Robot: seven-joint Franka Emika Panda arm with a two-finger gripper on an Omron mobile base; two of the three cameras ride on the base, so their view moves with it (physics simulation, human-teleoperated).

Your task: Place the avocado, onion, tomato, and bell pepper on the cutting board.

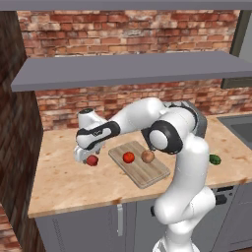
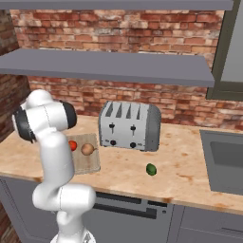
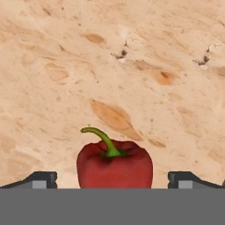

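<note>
The cutting board [image 1: 147,173] [image 2: 91,165] lies on the counter and carries the orange-red tomato [image 1: 128,157] [image 2: 72,145] and the tan onion [image 1: 147,156] [image 2: 87,149]. Left of the board, the dark red bell pepper [image 1: 92,160] [image 3: 114,166] rests on the counter, its green stem pointing sideways. My gripper [image 1: 86,157] [image 3: 113,180] hangs low over it, open, one fingertip [image 3: 41,179] on each side of the pepper and not touching it. The dark green avocado [image 1: 214,159] [image 2: 151,169] lies by itself on the counter, far right of the board.
A silver toaster [image 2: 129,126] stands against the brick wall behind the board. A sink [image 2: 227,159] is set into the counter at the right. A grey shelf [image 1: 133,69] runs above the counter. My arm's elbow [image 1: 167,135] hangs over the board's right end.
</note>
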